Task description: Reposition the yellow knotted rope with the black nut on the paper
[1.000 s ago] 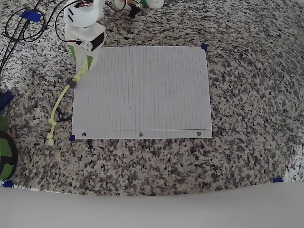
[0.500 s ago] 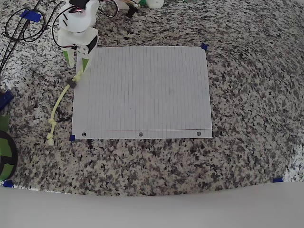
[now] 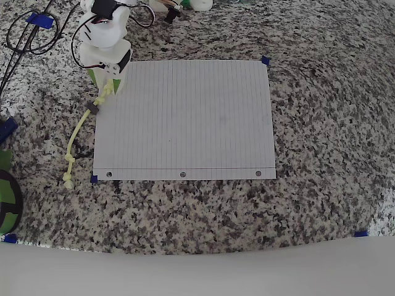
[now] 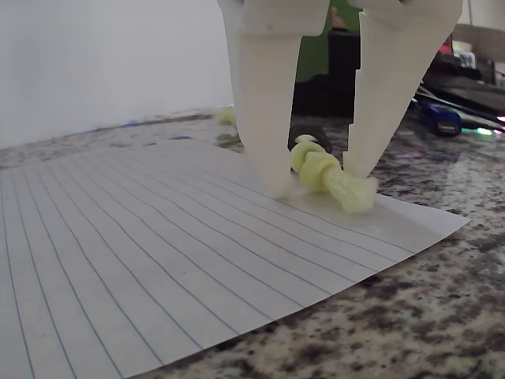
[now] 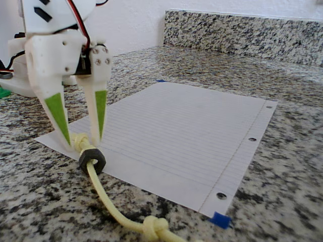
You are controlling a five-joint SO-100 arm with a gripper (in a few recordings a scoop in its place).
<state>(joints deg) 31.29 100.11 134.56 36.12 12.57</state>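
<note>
We are working over a granite counter point(image 3: 321, 111) on which the paper point(image 3: 185, 117) is lying flat, its punched holes along the near edge in the overhead view. Our arm point(image 3: 105, 37) is standing at the paper's far-left corner in that view, and the gripper point(image 5: 81, 137) is reaching down with its jaws apart, one finger planted on either side of the rope's point(image 3: 77, 132) upper knot; in the wrist view the gripper point(image 4: 316, 185) is straddling that knot on the very corner of the sheet without pinching it. The rope is trailing off the paper from there, running down the left edge onto bare granite, with its lower knots lying just beside the sheet's near-left corner. The nut point(image 5: 92, 160) is sitting on the cord right below the fingertips, at the paper's edge. We are judging this as the grasp step, with the pickup not yet made. Next we are needing to close squarely on the knot, lift enough to free the cord, and draw rope and nut inward so that both are resting fully on the sheet.
</note>
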